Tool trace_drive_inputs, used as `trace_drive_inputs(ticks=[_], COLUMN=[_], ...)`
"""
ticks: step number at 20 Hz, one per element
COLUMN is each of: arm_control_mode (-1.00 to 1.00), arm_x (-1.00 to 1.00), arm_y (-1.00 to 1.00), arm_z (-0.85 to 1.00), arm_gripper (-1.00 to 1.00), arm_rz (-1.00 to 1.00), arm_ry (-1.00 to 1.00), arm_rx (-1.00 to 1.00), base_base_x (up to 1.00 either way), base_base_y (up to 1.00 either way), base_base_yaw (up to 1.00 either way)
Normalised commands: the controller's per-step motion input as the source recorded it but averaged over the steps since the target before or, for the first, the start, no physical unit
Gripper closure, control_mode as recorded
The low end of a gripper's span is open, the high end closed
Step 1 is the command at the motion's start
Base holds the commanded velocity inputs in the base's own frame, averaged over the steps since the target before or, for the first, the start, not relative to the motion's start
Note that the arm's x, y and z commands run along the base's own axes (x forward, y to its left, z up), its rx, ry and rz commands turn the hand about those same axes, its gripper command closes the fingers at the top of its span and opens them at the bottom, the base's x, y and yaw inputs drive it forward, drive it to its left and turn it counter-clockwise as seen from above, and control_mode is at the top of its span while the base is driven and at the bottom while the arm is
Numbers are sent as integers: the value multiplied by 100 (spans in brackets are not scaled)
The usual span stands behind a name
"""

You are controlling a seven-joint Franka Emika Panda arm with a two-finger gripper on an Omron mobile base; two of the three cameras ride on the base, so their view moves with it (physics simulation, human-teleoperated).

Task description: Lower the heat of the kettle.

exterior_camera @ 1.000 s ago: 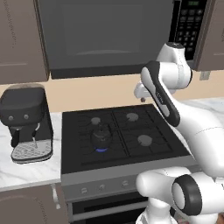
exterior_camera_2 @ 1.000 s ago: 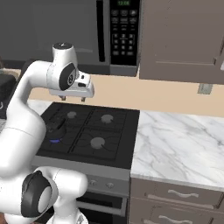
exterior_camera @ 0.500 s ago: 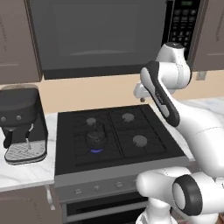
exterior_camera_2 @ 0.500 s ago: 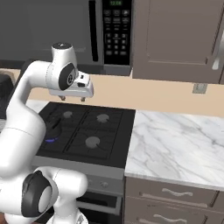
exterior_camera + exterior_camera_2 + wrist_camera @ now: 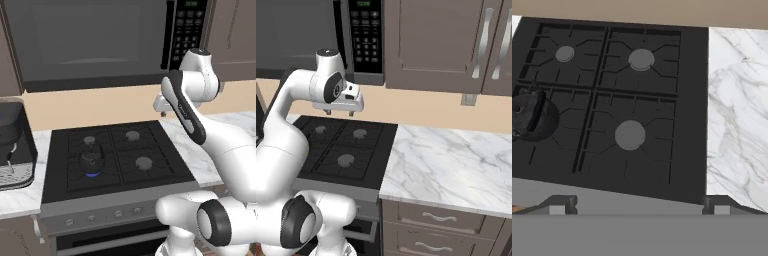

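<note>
The kettle (image 5: 92, 159), small, squat and dark with an arched handle, sits on the stove's front left burner over a blue flame (image 5: 91, 174). In the hand view the kettle (image 5: 529, 117) lies at the far left edge. My gripper (image 5: 339, 113) hangs high above the back right part of the stove, well apart from the kettle and up to its right. Its fingertips (image 5: 561, 204) stand wide apart, open, with nothing between them. From the left the gripper (image 5: 161, 111) shows beside the microwave's lower right corner. A row of knobs (image 5: 118, 214) runs along the stove's front panel.
A boxy black coffee machine (image 5: 12, 145) stands on the counter left of the black stove (image 5: 150, 182). The microwave (image 5: 363, 40) hangs above the stove. A marble counter (image 5: 456, 160) stretches to the right, with drawers (image 5: 436, 217) below and wall cabinets (image 5: 431, 45) above.
The whole scene has slid left in both base views, so the base has driven to the right. The arm keeps its pose and the gripper stays open.
</note>
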Motion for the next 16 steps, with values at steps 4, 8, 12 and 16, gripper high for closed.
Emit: trace_drive_inputs(ticks=[4, 8, 12, 16], arm_control_mode=[100, 100, 100, -100], arm_x=[0, 0, 0, 0], arm_y=[0, 0, 0, 0], arm_z=[0, 0, 0, -1], arm_gripper=[-100, -100, -100, -100], arm_rz=[0, 0, 0, 0], arm_ry=[0, 0, 0, 0], arm_rx=[0, 0, 0, 0], base_base_x=[2, 0, 0, 0], base_base_y=[-1, 0, 0, 0], base_base_yaw=[0, 0, 0, 0])
